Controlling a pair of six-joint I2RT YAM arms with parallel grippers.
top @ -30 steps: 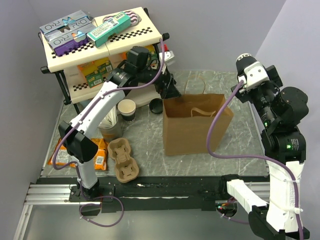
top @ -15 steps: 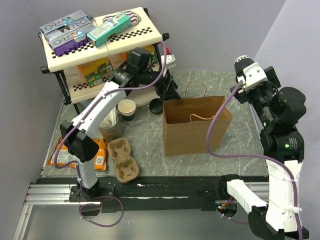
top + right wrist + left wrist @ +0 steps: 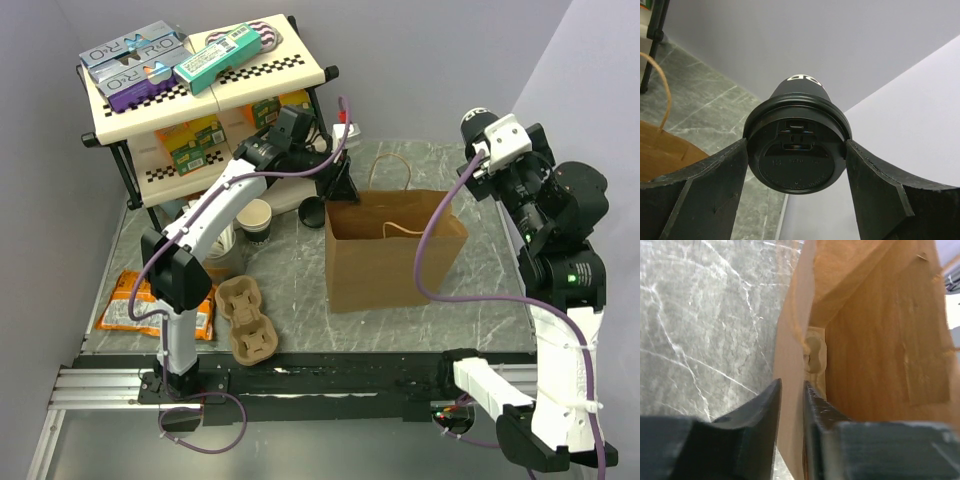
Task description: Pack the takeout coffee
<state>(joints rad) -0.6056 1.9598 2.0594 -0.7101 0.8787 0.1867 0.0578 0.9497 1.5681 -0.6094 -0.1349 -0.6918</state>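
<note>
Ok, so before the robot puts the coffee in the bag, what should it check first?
1. The right gripper clamps the takeout coffee: ok, pressed on both sides.
2. The lid sits on the cup: ok.
3. The paper bag stands upright, mouth open: ok.
4. The left gripper pinches the bag's wall: ok.
5. The coffee hangs over the bag's mouth: not ok, it is off beyond the bag's right side.
6. The bag's bottom is free: cannot tell, hidden.
</note>
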